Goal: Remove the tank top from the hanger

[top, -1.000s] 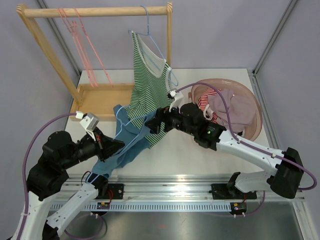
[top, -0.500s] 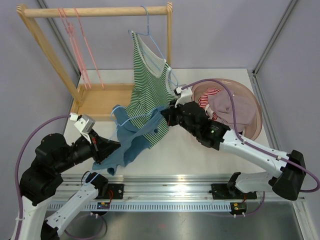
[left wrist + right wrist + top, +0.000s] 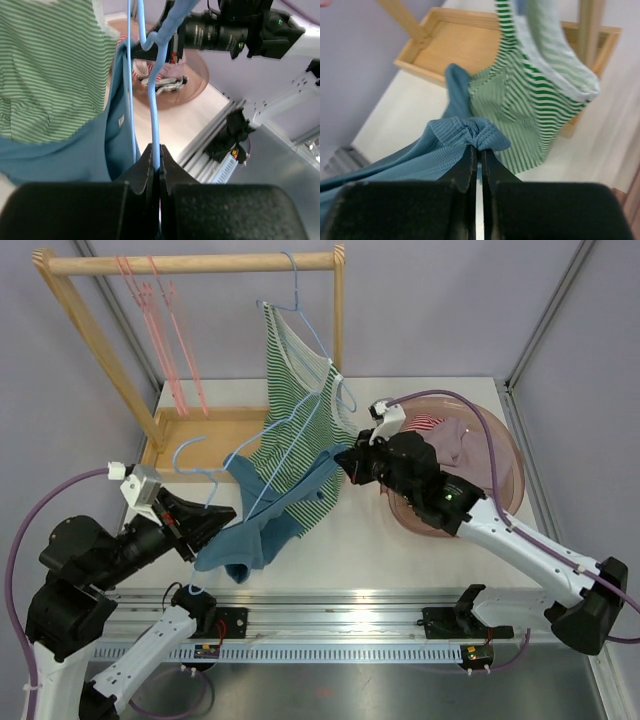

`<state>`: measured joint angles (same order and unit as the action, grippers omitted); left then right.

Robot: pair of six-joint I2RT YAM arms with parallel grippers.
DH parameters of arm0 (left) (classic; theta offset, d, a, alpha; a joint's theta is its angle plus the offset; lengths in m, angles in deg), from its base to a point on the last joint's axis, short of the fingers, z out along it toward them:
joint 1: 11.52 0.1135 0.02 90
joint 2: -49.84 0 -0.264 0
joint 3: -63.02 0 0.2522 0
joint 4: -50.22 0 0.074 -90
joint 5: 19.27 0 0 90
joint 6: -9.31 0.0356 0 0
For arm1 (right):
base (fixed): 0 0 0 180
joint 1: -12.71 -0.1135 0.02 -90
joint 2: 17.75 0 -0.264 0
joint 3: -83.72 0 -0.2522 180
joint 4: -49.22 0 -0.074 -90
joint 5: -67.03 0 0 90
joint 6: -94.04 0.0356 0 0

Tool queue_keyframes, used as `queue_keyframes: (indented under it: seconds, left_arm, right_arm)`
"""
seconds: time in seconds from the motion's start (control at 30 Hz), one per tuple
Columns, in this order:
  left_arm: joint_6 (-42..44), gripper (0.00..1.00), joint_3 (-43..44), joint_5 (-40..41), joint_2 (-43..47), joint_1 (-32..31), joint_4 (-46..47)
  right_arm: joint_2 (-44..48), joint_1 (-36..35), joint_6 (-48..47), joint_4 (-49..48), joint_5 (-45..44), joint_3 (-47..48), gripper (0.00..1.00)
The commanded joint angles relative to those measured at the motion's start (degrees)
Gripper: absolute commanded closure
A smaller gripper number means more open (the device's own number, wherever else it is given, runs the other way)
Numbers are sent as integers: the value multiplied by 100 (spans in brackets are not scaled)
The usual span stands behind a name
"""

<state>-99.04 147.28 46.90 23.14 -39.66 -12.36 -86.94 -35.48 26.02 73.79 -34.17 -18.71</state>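
A blue ribbed tank top hangs stretched between my two grippers above the table. My left gripper is shut on the light blue wire hanger that carries it; the wire runs up from between the closed jaws. My right gripper is shut on a bunched fold of the blue tank top, pinched at the fingertips. Blue cloth still drapes over the hanger's lower part.
A green-striped top hangs on its own blue hanger from the wooden rack, just behind the blue one. Pink hangers hang at the rack's left. A pink basin with clothes sits at the right. The rack's wooden tray base lies behind.
My right gripper closed on the blue tank top and pulled it right and back. The left gripper lifted the hanger, and the cloth is stretched out.
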Motion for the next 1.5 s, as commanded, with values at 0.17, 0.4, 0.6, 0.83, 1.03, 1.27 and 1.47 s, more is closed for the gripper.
queue_keyframes:
  seconds: [0.17, 0.4, 0.6, 0.83, 1.03, 1.27, 1.47]
  left_arm:
    - [-599, 100, -939, 106, -187, -16, 4311]
    - [-363, 100, -1522, 1309, -749, -16, 6963]
    - [-397, 100, -2005, 1874, -1047, -25, 8626]
    - [-547, 100, -2363, 1909, -1109, -25, 8957]
    - [-354, 100, -1788, 2514, -1083, -25, 6925]
    - [-388, 100, -1346, 3656, -1039, -25, 4673]
    - [-459, 100, -793, 3843, -1355, -16, 3345]
  right_arm:
    - [977, 63, 324, -70, 2603, 948, 100]
    - [924, 37, 448, 658, 3994, 2134, 100]
    - [776, -138, 256, 975, 4601, 2163, 100]
    - [854, -314, -53, 1327, 3863, 871, 100]
    - [916, -420, -141, 1820, 2641, -87, 100]
    - [635, -727, 166, 1600, 2290, -870, 100]
    - [529, -1009, 360, 1459, 1728, -1336, 6]
